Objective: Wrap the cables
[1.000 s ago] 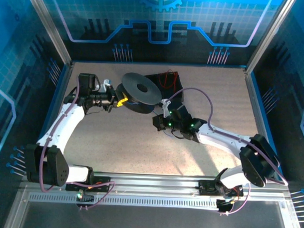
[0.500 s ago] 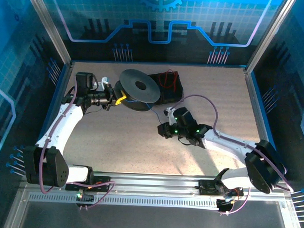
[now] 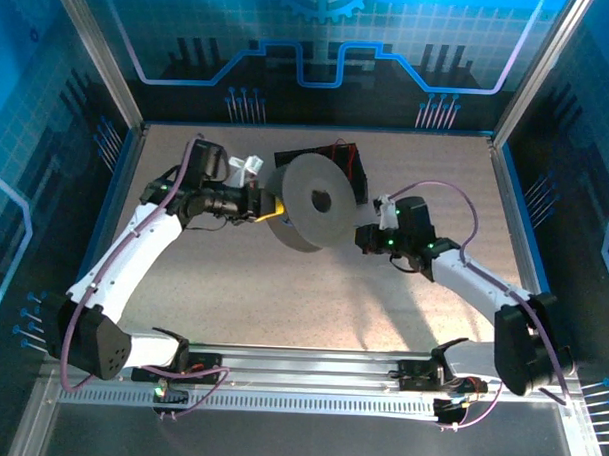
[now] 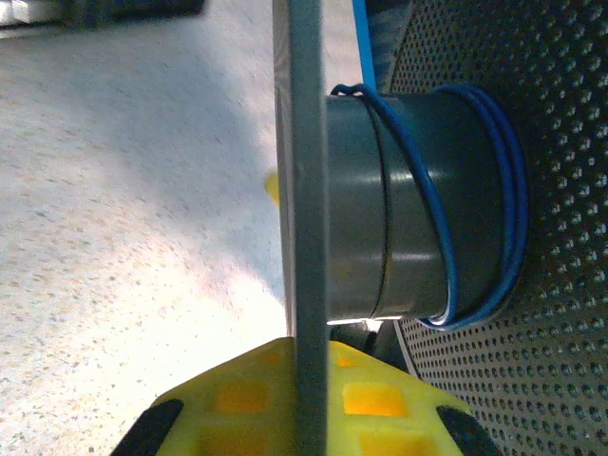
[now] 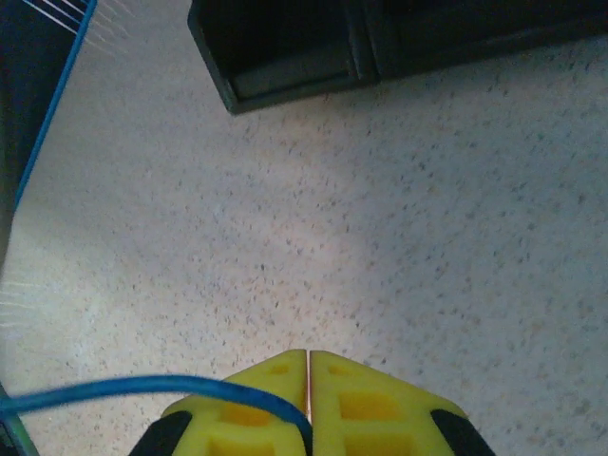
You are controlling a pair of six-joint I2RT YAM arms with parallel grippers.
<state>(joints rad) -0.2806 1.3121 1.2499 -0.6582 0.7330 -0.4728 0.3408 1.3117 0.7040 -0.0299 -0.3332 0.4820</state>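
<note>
Holding the spool [image 3: 320, 201] tipped from flat up onto its edge, flange clamped in the left gripper [image 4: 309, 380]. Now pinching the blue cable [image 5: 95, 388] in the just-closed right gripper [image 5: 309, 380], several turns already round the hub [image 4: 399, 209]; probably set for another wrap.

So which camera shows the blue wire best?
The left wrist view: up close, the blue wire loops around the grey spool. In the right wrist view a short piece runs into the shut yellow fingers. From the top view it's too thin to make out.
</note>
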